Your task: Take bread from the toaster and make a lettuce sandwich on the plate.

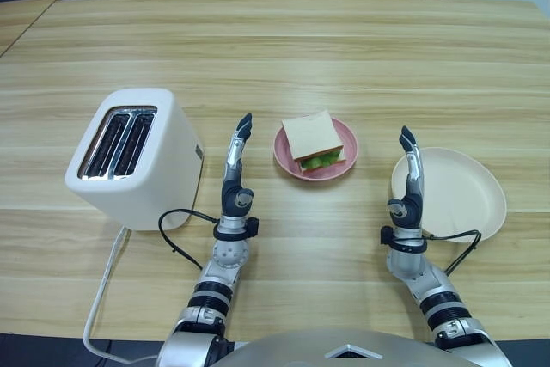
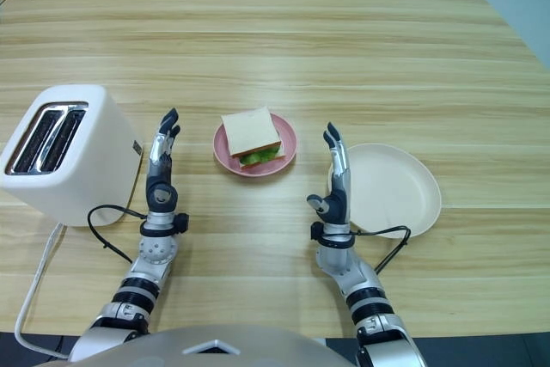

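Note:
A sandwich (image 1: pixel 315 139) of two bread slices with green lettuce between them lies on the pink plate (image 1: pixel 345 135) at the table's middle. The white toaster (image 1: pixel 137 161) stands at the left, its two slots dark with no bread showing. My left hand (image 1: pixel 236 169) stands upright between the toaster and the pink plate, fingers straight, holding nothing. My right hand (image 1: pixel 409 178) is upright to the right of the pink plate, at the left rim of a cream plate (image 1: pixel 464 195), also open with nothing in it.
The toaster's white cord (image 1: pixel 99 298) runs off the table's front edge at the left. Black cables (image 1: pixel 176 229) loop beside each wrist. Bare wooden table spreads behind the plates; chair and furniture legs stand beyond the far edge.

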Robot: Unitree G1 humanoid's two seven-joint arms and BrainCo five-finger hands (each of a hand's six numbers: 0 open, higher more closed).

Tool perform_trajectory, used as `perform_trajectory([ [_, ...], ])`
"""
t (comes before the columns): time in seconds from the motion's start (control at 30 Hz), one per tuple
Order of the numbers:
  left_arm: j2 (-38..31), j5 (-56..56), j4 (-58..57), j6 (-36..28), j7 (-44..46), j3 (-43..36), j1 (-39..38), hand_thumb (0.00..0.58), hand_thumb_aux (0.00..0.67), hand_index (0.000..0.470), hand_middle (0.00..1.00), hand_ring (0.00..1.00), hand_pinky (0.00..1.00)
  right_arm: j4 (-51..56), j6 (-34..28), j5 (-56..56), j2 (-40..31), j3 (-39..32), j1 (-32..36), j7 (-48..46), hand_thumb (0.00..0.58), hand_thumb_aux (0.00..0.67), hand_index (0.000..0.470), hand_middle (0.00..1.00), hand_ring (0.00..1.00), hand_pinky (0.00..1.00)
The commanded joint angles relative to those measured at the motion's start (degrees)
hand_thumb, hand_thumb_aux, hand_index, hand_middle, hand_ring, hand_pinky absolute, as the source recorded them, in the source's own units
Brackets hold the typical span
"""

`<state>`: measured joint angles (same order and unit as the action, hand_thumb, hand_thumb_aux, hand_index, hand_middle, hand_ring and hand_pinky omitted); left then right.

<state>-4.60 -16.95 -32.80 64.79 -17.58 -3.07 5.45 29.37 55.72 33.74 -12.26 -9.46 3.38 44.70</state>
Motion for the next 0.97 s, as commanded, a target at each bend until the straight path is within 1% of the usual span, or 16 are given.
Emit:
perform_trajectory([
  [0.03,0.51,2.15,-0.96,-2.30,2.97,-1.30,-4.93,0.000,0.000,0.000,0.00,0.00,0.00,1.91,1.18,-3.11,0.68,0.26,-2.16,-3.08,0.000,0.000,0.000,0.00,0.00,0.00],
  [0.37,2.08,0.99,-0.49,-0.61,1.64,0.41,-5.01,0.000,0.000,0.000,0.00,0.00,0.00,0.76,4.37,-2.62,1.21,1.77,-4.01,-4.76,0.000,0.000,0.000,0.00,0.00,0.00],
  [0.57,2.34,0.11,0.38,-0.41,1.80,0.47,-5.84,0.000,0.000,0.000,0.00,0.00,0.00,-0.43,5.17,-3.13,1.73,2.86,-5.36,-6.07,0.000,0.000,0.000,0.00,0.00,0.00],
  [0.83,2.71,-0.74,0.34,-0.67,1.32,0.76,-5.91,0.000,0.000,0.000,0.00,0.00,0.00,-0.74,5.20,-3.19,2.20,3.87,-5.84,-7.78,0.000,0.000,0.000,0.00,0.00,0.00],
  [0.97,2.52,1.06,0.68,-2.48,2.71,0.27,-6.62,0.000,0.000,0.000,0.00,0.00,0.00,-0.42,5.51,-3.52,2.49,3.85,-5.99,-8.69,0.000,0.000,0.000,0.00,0.00,0.00],
])
